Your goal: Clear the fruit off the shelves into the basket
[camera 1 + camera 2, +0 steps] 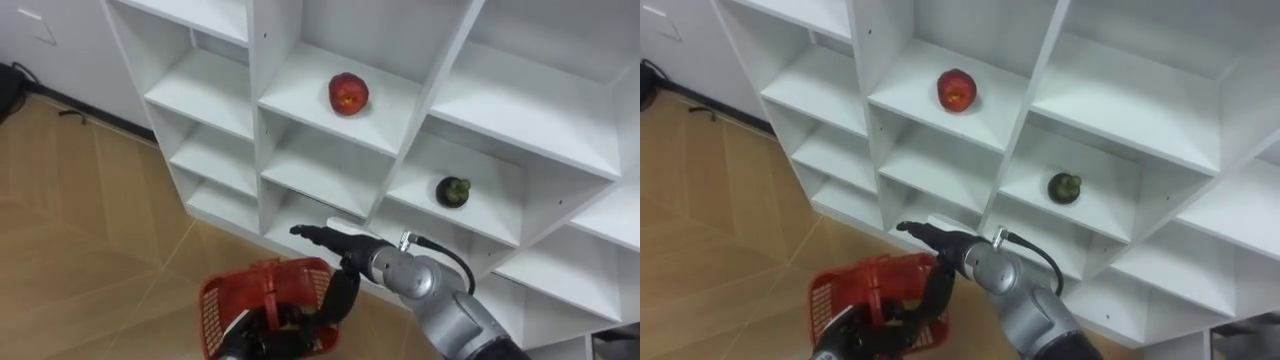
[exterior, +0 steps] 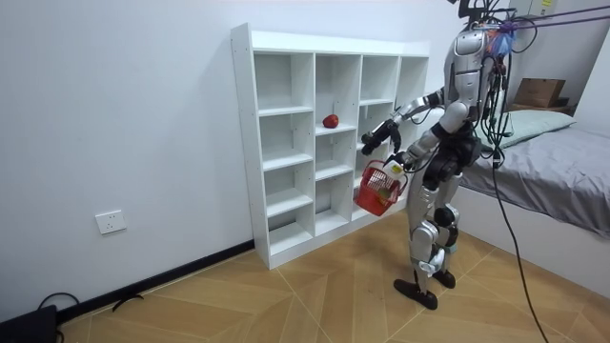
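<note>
A red apple [image 1: 348,93] lies on an upper shelf of the white closet [image 1: 255,120]. One compartment to the right and lower sits a small dark green fruit [image 1: 453,191]. My right hand [image 1: 322,236] is open, its fingers stretched flat toward the closet below the apple's shelf, touching nothing. Low in the view my left hand [image 1: 248,340] is curled round the handle of a red mesh basket [image 1: 222,300]. In the room view the basket [image 2: 374,198] hangs tilted in front of me and something pale and yellow lies inside it.
I stand close to the closet's right half on a wooden floor [image 2: 286,295]. A bed [image 2: 562,181] with a cardboard box [image 2: 538,91] behind it is at the room view's right. The other compartments look bare.
</note>
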{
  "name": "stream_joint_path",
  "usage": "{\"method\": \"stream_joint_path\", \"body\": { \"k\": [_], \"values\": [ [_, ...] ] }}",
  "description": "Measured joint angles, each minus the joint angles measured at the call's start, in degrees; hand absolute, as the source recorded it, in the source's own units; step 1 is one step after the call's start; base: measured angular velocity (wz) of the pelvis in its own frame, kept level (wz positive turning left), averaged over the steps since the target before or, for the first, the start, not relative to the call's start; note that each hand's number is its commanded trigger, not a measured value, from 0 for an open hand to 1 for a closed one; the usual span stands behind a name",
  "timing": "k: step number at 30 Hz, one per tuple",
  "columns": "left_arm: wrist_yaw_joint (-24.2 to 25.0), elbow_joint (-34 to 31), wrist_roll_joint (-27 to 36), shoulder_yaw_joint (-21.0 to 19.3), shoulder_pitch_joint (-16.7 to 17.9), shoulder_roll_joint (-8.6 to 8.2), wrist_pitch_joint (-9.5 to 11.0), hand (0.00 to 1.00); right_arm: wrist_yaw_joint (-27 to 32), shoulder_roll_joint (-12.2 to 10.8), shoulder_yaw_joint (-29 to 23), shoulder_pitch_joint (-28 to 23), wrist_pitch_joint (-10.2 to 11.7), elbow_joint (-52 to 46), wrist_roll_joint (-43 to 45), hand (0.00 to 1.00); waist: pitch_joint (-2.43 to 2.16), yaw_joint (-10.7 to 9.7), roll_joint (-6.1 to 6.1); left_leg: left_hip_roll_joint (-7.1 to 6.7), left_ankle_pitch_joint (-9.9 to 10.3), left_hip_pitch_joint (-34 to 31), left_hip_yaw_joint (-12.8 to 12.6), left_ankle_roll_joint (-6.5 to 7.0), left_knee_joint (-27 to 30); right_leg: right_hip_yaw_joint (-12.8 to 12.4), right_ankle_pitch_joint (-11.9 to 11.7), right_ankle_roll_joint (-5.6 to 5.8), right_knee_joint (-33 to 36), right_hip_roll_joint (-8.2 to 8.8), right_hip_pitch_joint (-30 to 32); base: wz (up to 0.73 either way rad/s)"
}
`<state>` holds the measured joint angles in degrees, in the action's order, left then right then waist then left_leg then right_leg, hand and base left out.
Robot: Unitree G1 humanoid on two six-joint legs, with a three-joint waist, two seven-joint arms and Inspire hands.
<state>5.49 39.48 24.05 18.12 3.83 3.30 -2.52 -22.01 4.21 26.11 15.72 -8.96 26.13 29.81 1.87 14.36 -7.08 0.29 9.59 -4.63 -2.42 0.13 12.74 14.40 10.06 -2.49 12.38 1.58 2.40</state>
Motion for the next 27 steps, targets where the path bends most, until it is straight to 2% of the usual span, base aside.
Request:
{"method": "stream_joint_path", "body": {
  "k": [8,12,15,20,24,27],
  "values": [
    [-0.3,0.1,0.0,-0.5,0.0,0.77,0.0,1.00,1.5,0.5,-0.5,0.1,0.1,-6.0,-0.1,0.00,-0.16,-0.1,-0.17,0.03,0.0,0.7,0.0,0.00,-0.1,-0.1,0.0,0.01,-0.1,-0.05,-0.6,0.00],
    [-0.1,0.1,0.0,-2.9,0.2,1.20,0.0,1.00,1.5,0.9,-0.9,0.8,0.3,-10.0,0.2,0.00,-0.18,-0.1,-0.21,0.06,0.0,1.4,-0.2,0.00,0.0,-0.1,0.0,0.01,0.0,-0.03,-1.4,0.00],
    [-0.1,0.1,0.0,-5.4,0.9,1.60,0.1,1.00,1.6,1.2,-3.0,1.3,0.3,-12.0,0.0,0.00,-0.46,-0.1,-0.60,0.04,0.0,2.0,-0.3,0.00,-0.1,-0.2,0.0,0.00,0.0,-0.04,-1.9,0.00],
    [-0.4,0.2,0.0,-7.9,3.6,2.67,0.2,1.00,4.1,5.1,-5.0,1.6,0.5,-20.2,1.7,0.00,-0.89,0.1,-1.31,-0.12,-0.1,2.6,0.0,0.13,-1.0,-0.2,-0.2,0.20,-0.8,-0.12,-3.0,0.00],
    [-1.2,0.2,0.1,-7.9,4.6,3.17,0.2,1.00,5.9,7.0,-5.0,4.2,0.6,-20.3,1.7,0.00,-0.79,0.1,-1.96,-0.16,-0.1,3.5,0.0,0.13,-1.5,-0.3,-0.2,0.30,-1.7,-0.60,-3.9,0.00],
    [-1.2,0.1,-0.7,-8.3,5.2,3.21,0.2,1.00,5.9,7.3,-5.1,5.4,0.6,-20.2,2.3,0.00,-0.58,0.2,-2.14,-0.14,-0.1,4.6,0.0,0.12,-2.2,-0.2,-0.2,0.33,-1.8,-0.59,-4.4,0.00]
  ]
}}
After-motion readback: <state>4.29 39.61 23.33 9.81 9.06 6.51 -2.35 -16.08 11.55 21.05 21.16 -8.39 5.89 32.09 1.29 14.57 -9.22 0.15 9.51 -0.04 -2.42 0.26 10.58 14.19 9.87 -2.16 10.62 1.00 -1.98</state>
